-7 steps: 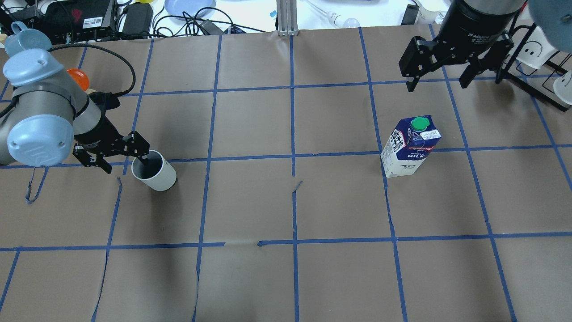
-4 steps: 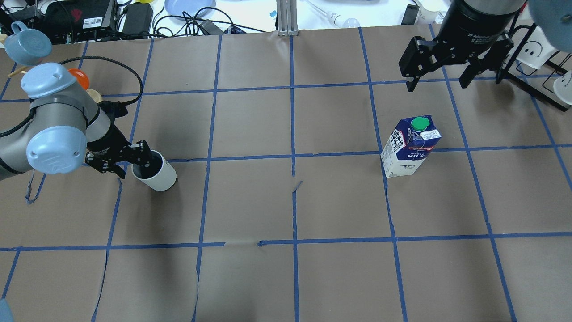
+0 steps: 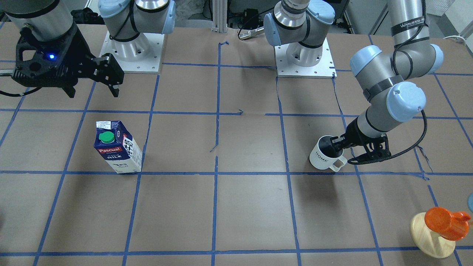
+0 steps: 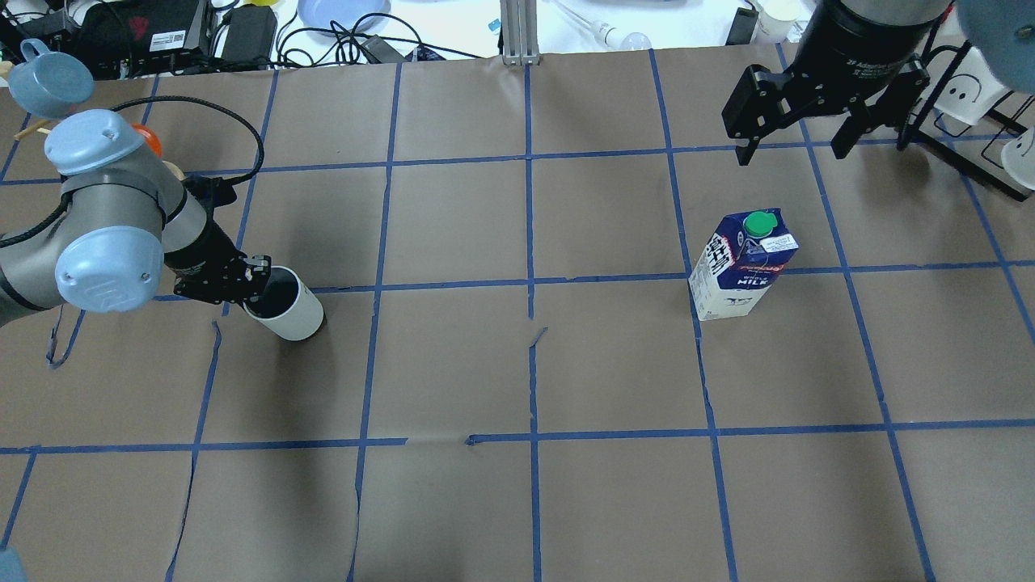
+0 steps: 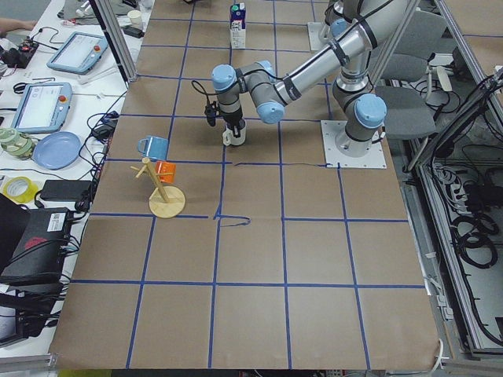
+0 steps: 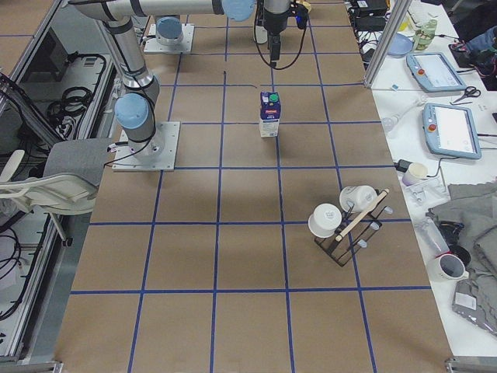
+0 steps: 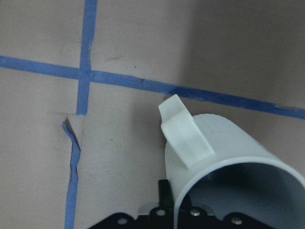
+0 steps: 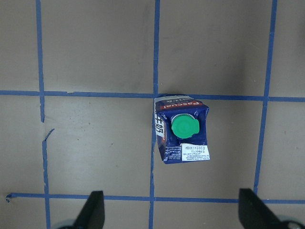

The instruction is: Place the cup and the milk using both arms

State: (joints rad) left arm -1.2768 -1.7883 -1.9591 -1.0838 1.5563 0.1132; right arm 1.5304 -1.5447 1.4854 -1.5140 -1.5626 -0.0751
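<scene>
The white cup [image 4: 297, 314] with "HOME" on it [image 3: 322, 158] stands on the brown paper at the table's left. My left gripper [image 4: 257, 285] is shut on its rim, one finger inside the dark interior and one outside [image 3: 338, 145]. The left wrist view shows the cup [image 7: 228, 162] close up with its handle pointing up-left. The milk [image 4: 742, 267] stands upright at the right, with its green cap on top [image 3: 118, 149]. My right gripper [image 4: 791, 153] is open and empty, high above the table beyond the milk [image 8: 181, 131], which lies between the fingers [image 8: 95, 210] in the right wrist view.
A wooden stand [image 3: 432, 236] with an orange cup [image 3: 443, 221] and a blue cup [image 4: 47, 74] stands at the far left. A black mug rack [image 6: 349, 221] with white mugs stands at the far right. Cables and devices [image 4: 202, 32] line the far edge.
My left gripper's fingers, open around the cup's rim a second ago, have closed on it, and the left arm has shifted slightly. The right arm and the milk have not moved.
</scene>
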